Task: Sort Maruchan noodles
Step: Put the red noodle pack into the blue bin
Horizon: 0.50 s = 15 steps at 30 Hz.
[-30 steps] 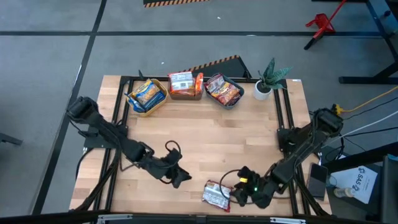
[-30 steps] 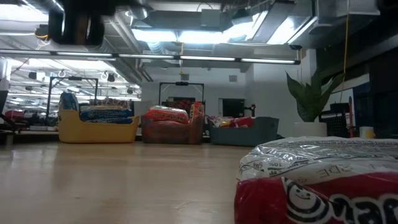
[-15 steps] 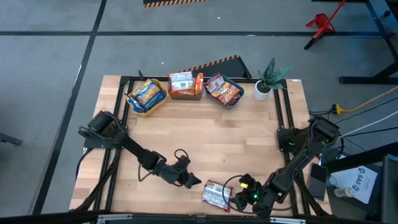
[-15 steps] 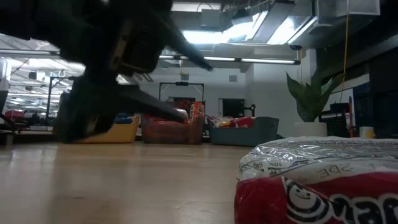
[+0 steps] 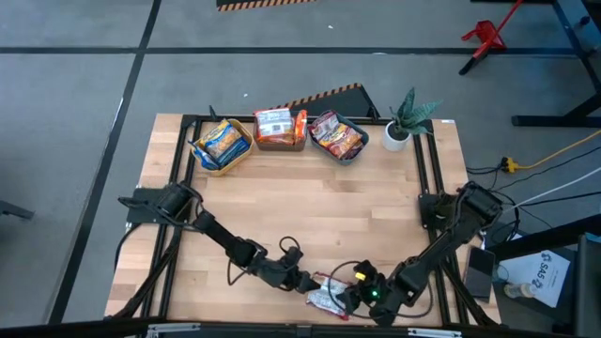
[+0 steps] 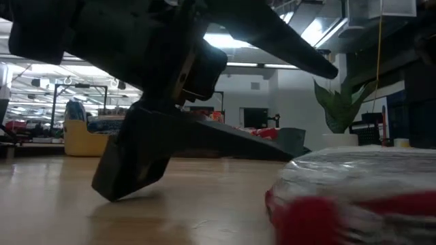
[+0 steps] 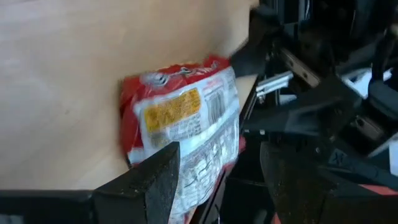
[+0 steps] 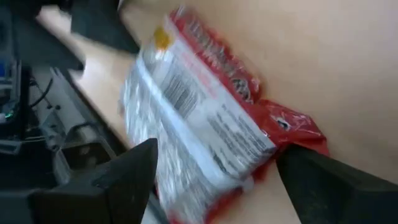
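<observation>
One red-silver noodle packet (image 5: 325,300) lies flat on the wood by the table's near edge. It shows large in the low view (image 6: 354,197). My left gripper (image 5: 308,280) is open at its left end, and the packet (image 7: 180,118) reaches in between the fingers. My right gripper (image 5: 349,297) is open at the packet's right end, with the packet (image 8: 199,106) between its fingers. More packets fill three bins at the far edge: yellow (image 5: 223,144), brown (image 5: 280,131) and grey (image 5: 338,137). My left gripper comes slanting down from the table's left. Its lower finger (image 6: 245,139) lies close over the wood with its tip at the packet's left end (image 6: 289,163), which lies flat on the table. My right gripper has the packet's red end (image 8: 292,134) close by one finger (image 8: 329,180); I cannot tell whether they touch.
A small potted plant (image 5: 404,120) stands at the far right corner. A black frame rail (image 5: 427,178) runs along the table's right side and another (image 5: 178,188) along its left. Bare wood (image 5: 310,197) lies between the bins and the grippers.
My left gripper has swept from the table's left toward the right and the near edge, down to the packet's left end. My right gripper has crept left along the near edge toward the packet. In the low view the packet has shifted slightly to the right and is blurred.
</observation>
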Available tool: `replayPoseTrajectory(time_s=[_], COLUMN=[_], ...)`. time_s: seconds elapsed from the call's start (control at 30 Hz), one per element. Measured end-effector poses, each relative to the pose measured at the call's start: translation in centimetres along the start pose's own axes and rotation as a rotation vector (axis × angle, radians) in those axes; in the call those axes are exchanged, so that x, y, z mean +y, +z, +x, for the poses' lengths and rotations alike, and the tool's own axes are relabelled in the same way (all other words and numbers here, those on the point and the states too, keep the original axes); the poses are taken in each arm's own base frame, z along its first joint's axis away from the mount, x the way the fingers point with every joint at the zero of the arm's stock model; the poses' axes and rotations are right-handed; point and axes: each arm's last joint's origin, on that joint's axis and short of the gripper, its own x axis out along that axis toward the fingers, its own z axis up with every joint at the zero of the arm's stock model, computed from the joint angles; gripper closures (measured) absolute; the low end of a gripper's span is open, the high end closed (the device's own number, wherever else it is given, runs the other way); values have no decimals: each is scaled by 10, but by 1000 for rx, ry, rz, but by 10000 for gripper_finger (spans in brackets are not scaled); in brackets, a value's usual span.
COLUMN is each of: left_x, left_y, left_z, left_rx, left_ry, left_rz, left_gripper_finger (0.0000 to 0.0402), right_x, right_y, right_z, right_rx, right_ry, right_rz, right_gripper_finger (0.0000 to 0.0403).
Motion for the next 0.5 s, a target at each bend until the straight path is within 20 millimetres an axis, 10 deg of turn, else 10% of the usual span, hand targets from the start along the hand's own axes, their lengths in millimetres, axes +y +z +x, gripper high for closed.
replayPoseTrajectory(time_s=[0.5], left_x=[1], left_y=[10], left_z=[-12], left_rx=[314], left_ry=[204], left_rz=[39], left_gripper_finger=[185], right_x=[5], right_y=[17], right_z=[10], right_rx=[15], right_ry=[-22], right_rz=[-76], right_gripper_finger=[91])
